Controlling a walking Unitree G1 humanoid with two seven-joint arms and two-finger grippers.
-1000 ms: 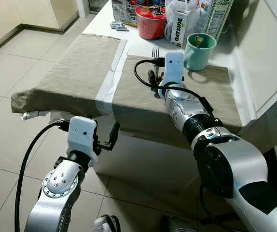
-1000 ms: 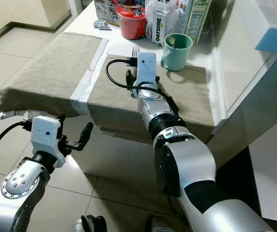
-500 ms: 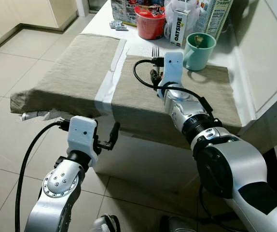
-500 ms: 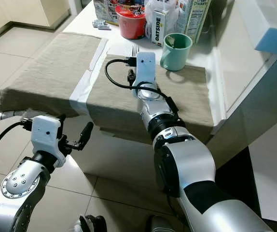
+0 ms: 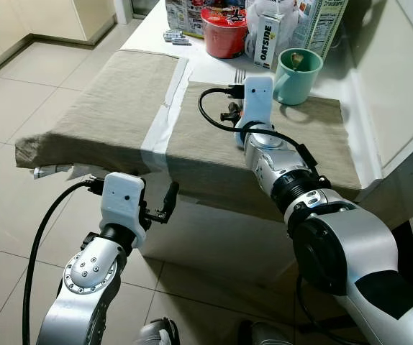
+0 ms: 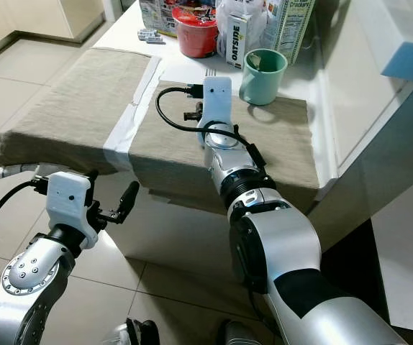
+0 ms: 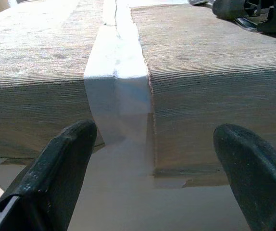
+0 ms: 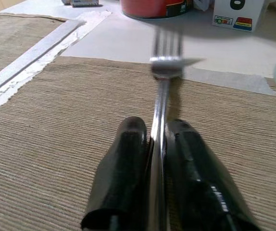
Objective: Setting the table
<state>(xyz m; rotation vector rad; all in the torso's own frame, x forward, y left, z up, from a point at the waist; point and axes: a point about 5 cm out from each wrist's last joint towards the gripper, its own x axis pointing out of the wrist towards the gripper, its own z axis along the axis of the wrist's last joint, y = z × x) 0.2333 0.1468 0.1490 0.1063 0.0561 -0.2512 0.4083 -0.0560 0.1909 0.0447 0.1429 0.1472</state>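
A slim silver metal fork (image 8: 163,91) is held pinched in the right claw (image 8: 158,144) over the right-hand beige woven placemat (image 5: 214,133) — only just gripped where it lay, so lifting seems next. The left claw (image 7: 152,159) is held wide — idle below the edge.

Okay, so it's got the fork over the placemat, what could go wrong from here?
1. The right gripper pinches the fork edge-on between shut jaws, so it may twist or slip when lifted.
2. The green mug stands close beside the fork's tines; a push forward could knock it.
3. The placemat hangs over the table edge, so dragging the fork could pull it askew.
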